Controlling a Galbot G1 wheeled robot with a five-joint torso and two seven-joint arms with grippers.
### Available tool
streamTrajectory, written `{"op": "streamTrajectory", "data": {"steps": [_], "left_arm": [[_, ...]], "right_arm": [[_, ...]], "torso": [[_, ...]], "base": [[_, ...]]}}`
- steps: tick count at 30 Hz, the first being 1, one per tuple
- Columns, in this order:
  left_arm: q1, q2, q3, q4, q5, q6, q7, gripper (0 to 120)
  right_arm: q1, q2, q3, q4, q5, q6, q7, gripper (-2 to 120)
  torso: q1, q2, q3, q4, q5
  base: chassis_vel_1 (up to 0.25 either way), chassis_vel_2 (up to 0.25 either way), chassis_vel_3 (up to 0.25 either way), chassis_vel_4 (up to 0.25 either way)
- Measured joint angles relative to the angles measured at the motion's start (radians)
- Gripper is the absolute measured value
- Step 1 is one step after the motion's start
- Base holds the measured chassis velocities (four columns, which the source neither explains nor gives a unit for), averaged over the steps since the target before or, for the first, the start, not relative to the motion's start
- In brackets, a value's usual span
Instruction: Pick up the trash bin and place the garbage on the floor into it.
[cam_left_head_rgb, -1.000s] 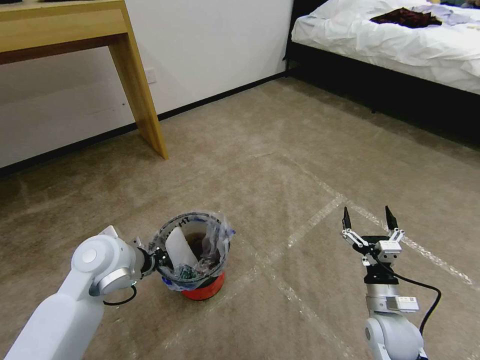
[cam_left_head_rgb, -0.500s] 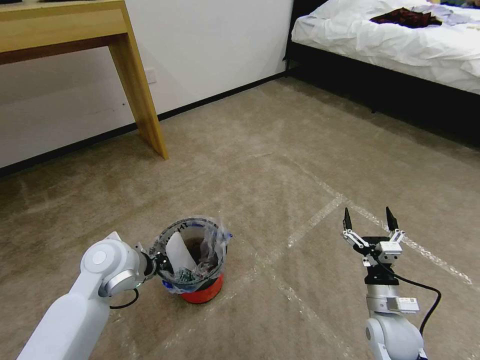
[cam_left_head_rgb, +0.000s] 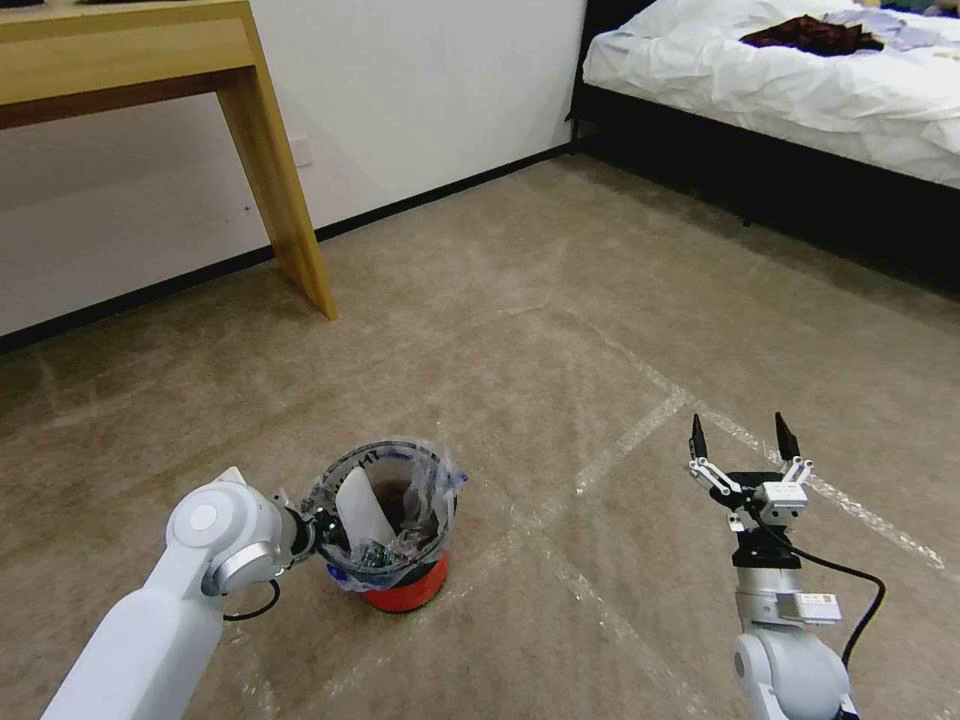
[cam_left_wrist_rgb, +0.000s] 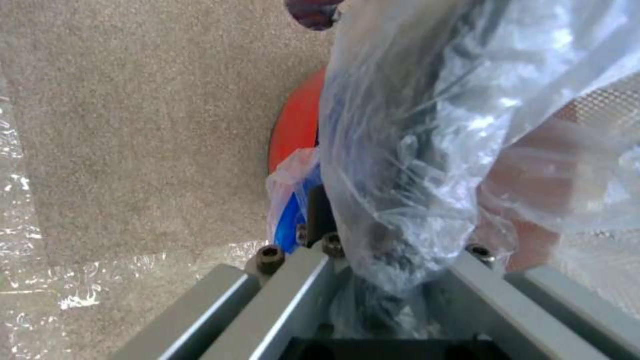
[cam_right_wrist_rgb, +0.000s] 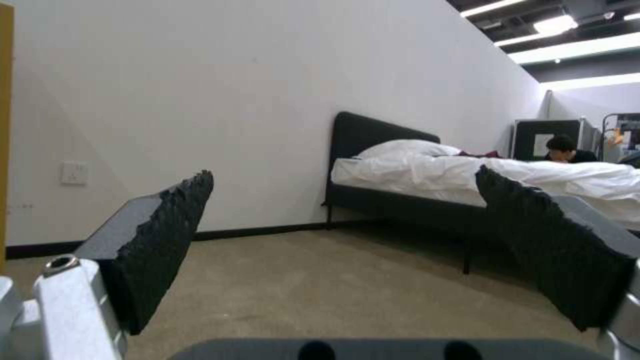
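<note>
Left gripper (cam_left_head_rgb: 318, 527) clamps the trash bin (cam_left_head_rgb: 392, 530) by its bag-lined near rim, base on or just off the floor (cam_left_head_rgb: 560, 300), so lower it level to avoid spilling; right gripper (cam_left_head_rgb: 741, 448) idles wide apart, empty.

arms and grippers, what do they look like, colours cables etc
Both arms are glossy white with rounded joints and silver rings. The right gripper has two pointed black fingers with ridged pads on a black and silver linkage, a white box and a looping black cable. The left gripper is dark, with a thin black cable below its wrist.
</note>
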Motion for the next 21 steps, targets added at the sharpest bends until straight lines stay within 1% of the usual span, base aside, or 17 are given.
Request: {"op": "streamTrajectory", "data": {"steps": [4, 5, 6, 7, 8, 9, 11, 12, 13, 14, 15, 17, 18, 19, 20, 21], "left_arm": [[0.006, -0.001, 0.0, 0.004, 0.004, 0.003, 0.001, 0], [0.007, -0.001, 0.0, 0.004, 0.004, 0.004, 0.002, 4], [0.008, -0.002, 0.002, 0.003, 0.004, 0.005, 0.002, 11], [0.008, -0.002, 0.002, 0.003, 0.004, 0.005, 0.002, 11], [0.008, -0.004, 0.002, 0.003, 0.003, 0.005, 0.002, 17], [0.008, -0.004, 0.002, 0.003, 0.003, 0.005, 0.002, 17], [0.007, -0.004, 0.003, 0.005, 0.002, 0.005, -0.002, 27], [0.007, -0.004, 0.003, 0.005, 0.002, 0.005, -0.002, 27], [0.008, -0.004, 0.003, 0.005, 0.002, 0.005, -0.003, 30], [0.009, -0.004, 0.003, 0.005, 0.002, 0.005, -0.005, 36], [0.009, -0.004, 0.003, 0.005, 0.002, 0.005, -0.005, 36], [0.01, -0.005, 0.001, 0.005, 0.003, 0.004, -0.008, 52], [0.01, -0.005, 0.001, 0.005, 0.003, 0.004, -0.008, 52], [0.01, -0.004, 0.0, 0.004, 0.003, 0.004, -0.009, 53], [0.011, -0.003, -0.001, 0.0, 0.002, 0.004, -0.009, 58], [0.011, -0.003, -0.001, 0.0, 0.002, 0.004, -0.009, 58]], "right_arm": [[0.001, 0.0, 0.001, -0.001, 0.001, 0.001, -0.003, 100], [0.001, 0.0, 0.001, -0.001, 0.001, 0.001, -0.004, 100], [0.001, 0.0, 0.001, -0.002, 0.002, 0.001, -0.006, 100], [0.001, 0.0, 0.001, -0.002, 0.002, 0.001, -0.006, 100], [0.001, 0.001, 0.002, -0.003, 0.002, 0.002, -0.007, 100], [0.001, 0.001, 0.002, -0.003, 0.002, 0.002, -0.007, 100], [0.001, 0.001, 0.002, -0.003, 0.002, 0.003, -0.008, 100], [0.001, 0.001, 0.002, -0.003, 0.002, 0.003, -0.008, 100], [0.001, 0.0, 0.003, -0.004, 0.003, 0.003, -0.008, 100], [0.001, 0.0, 0.004, -0.005, 0.003, 0.003, -0.009, 100], [0.001, 0.0, 0.004, -0.005, 0.003, 0.003, -0.009, 100], [0.002, -0.002, 0.007, -0.009, 0.008, 0.003, -0.015, 100], [0.002, -0.002, 0.007, -0.009, 0.008, 0.003, -0.015, 100], [0.002, -0.003, 0.007, -0.009, 0.01, 0.003, -0.016, 100], [0.004, -0.003, 0.007, -0.009, 0.012, 0.003, -0.019, 100], [0.004, -0.003, 0.007, -0.009, 0.012, 0.003, -0.019, 100]], "torso": [[0.0, 0.0, 0.0, 0.0, 0.0], [0.0, 0.0, 0.0, 0.0, 0.0], [0.0, 0.0, 0.0, 0.0001, 0.0], [0.0, 0.0, 0.0, 0.0001, 0.0], [0.0, 0.0, 0.0, 0.0, 0.0], [0.0, 0.0, 0.0, 0.0, 0.0], [0.0, 0.0, 0.0, 0.0, 0.0], [0.0, 0.0, 0.0, 0.0, 0.0], [0.0, 0.0, 0.0, 0.0, 0.0], [0.0, 0.0, 0.0, 0.0, 0.0], [0.0, 0.0, 0.0, 0.0, 0.0], [0.0, 0.0, 0.0, 0.0, 0.0], [0.0, 0.0, 0.0, 0.0, 0.0], [0.0, 0.0, 0.0, 0.0, 0.0], [0.0, 0.0, 0.0, 0.0, -0.0001], [0.0, 0.0, 0.0, 0.0, -0.0001]], "base": [[0.0, 0.0, 0.0, 0.0], [0.0, 0.0, 0.0, 0.0], [0.0, 0.0, 0.0, 0.0], [0.0, 0.0, 0.0, 0.0], [0.0, 0.0, 0.0, 0.0], [0.0, 0.0, 0.0, 0.0], [0.0, 0.0, 0.0, 0.0], [0.0, 0.0, 0.0, 0.0], [0.0, 0.0, 0.0, 0.0], [0.0, 0.0, 0.0, 0.0], [0.0, 0.0, 0.0, 0.0], [0.0, 0.0, 0.0, 0.0], [0.0, 0.0, 0.0, 0.0], [0.0, 0.0, 0.0, 0.0], [0.0, 0.0, 0.0, 0.0], [0.0, 0.0, 0.0, 0.0]]}}
